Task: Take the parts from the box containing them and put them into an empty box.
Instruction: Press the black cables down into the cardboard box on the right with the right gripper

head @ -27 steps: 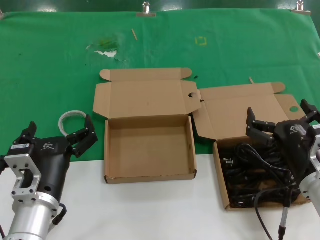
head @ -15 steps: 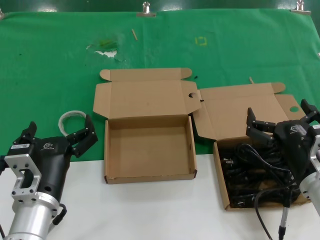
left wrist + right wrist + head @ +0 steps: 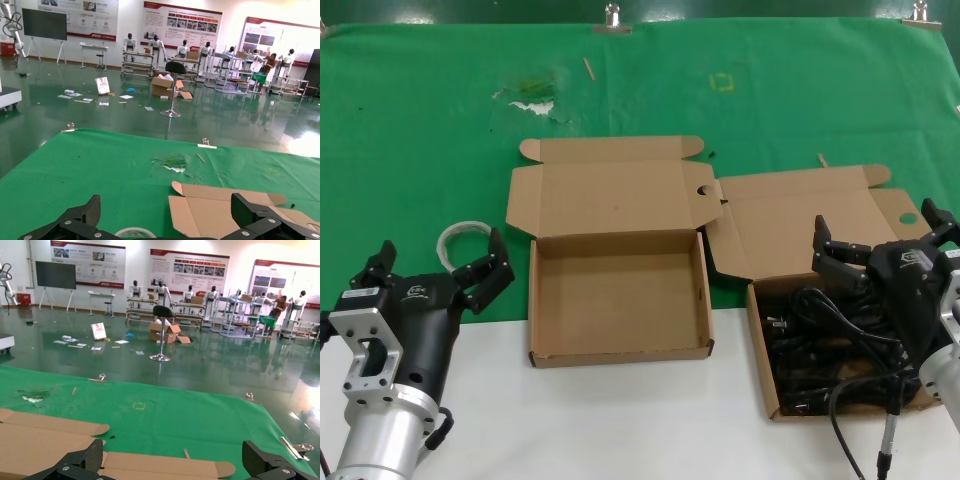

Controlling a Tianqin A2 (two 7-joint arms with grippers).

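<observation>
Two open brown cartons sit side by side. The empty box [image 3: 618, 352] is in the middle, its lid [image 3: 220, 212] folded back. The box containing the parts [image 3: 761, 345] stands to its right, also with its lid [image 3: 165, 463] folded back, and is full of tangled black cords [image 3: 820, 335]. My right gripper [image 3: 876, 222] hovers open over this box's far end, fingers [image 3: 92, 454] spread wide and holding nothing. My left gripper [image 3: 440, 250] waits open at the near left, apart from both boxes, and the left wrist view shows nothing between its fingers [image 3: 86, 214].
A clear ring of tubing [image 3: 460, 240] lies on the green cloth just beyond my left gripper [image 3: 134, 233]. The cloth [image 3: 740, 120] covers the far table, with a white smear [image 3: 530, 103], small sticks [image 3: 588, 68] and metal clips [image 3: 612, 20]. The near surface [image 3: 620, 420] is white.
</observation>
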